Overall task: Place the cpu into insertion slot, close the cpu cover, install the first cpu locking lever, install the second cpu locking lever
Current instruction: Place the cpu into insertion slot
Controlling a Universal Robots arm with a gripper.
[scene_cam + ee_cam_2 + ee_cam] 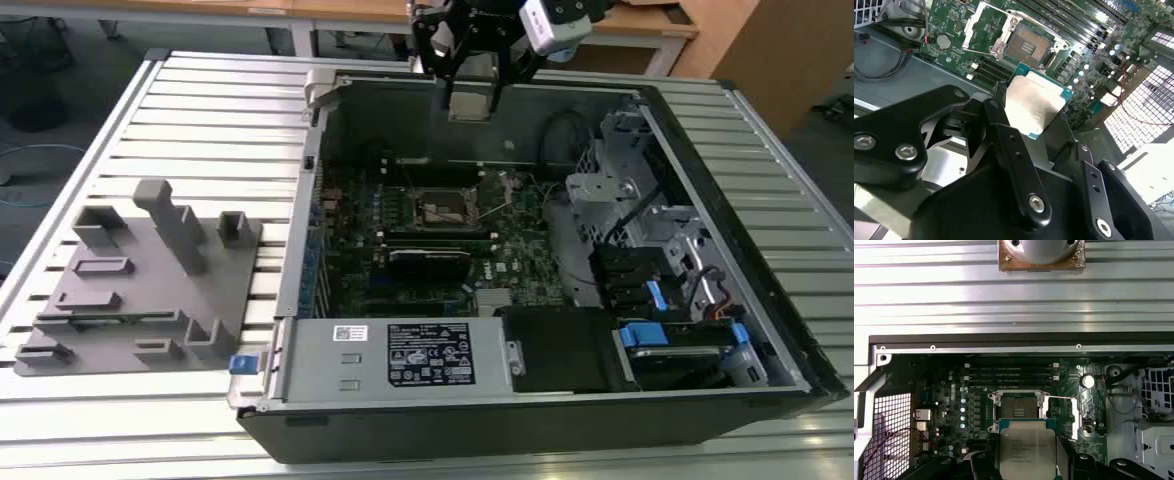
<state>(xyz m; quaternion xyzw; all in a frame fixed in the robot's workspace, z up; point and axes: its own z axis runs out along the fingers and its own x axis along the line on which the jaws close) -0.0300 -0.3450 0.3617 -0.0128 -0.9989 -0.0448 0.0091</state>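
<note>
My gripper [473,98] hangs above the far wall of the open computer case [307,300], shut on the cpu [470,106]. In both wrist views the cpu [1035,106] [1026,445] is a flat square chip with a dull silver top, clamped by its edges between the black fingers [1004,132]. It is held in the air, apart from the board. The insertion slot [443,208] [1029,47] [1019,407] lies bare on the green motherboard. The cpu cover [980,22] [1080,415] stands swung open beside the slot. A thin locking lever [1061,398] sticks out next to it.
A grey fixture plate [134,280] with upright blocks lies on the slatted table at the exterior view's left. Inside the case are a power supply [400,355], drive bays with blue tabs [667,330], cables [567,135] and memory slots [1009,372] close to the slot.
</note>
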